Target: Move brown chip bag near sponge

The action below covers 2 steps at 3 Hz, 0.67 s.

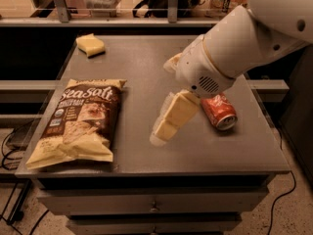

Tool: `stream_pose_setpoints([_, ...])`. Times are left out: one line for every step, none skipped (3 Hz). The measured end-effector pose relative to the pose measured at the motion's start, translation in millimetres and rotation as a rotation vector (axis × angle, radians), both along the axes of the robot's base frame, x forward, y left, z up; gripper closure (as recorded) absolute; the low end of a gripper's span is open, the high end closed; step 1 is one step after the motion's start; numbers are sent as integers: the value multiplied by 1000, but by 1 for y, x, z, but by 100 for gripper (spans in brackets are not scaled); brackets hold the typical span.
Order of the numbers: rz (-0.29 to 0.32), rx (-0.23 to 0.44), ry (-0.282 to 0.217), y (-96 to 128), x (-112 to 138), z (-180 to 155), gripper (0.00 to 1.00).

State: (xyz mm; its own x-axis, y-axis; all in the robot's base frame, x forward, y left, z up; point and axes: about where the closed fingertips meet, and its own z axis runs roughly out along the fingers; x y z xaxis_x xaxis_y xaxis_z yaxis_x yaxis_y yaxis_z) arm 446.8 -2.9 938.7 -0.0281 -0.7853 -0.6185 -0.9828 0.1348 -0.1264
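The brown chip bag (pixel 80 119) reads "Sea Salt".

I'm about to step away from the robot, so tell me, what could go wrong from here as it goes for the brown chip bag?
The pincer hangs mid-table, apart from the brown chip bag. The red soda can lies on its side right beside the arm; a swing could roll it. The bag's lower end sits at the front-left edge of the table, so a nudge might tip it off. The sponge sits near the far edge.

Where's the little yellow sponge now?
In the camera view, the sponge lies at the far-left corner of the table, beyond the brown chip bag; the gripper hovers mid-table beside the red can.
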Motion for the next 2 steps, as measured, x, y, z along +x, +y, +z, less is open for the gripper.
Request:
stream_pose_setpoints([-15,25,3,11,0,-2,0])
stream_pose_setpoints([-15,25,2,11,0,-2,0])
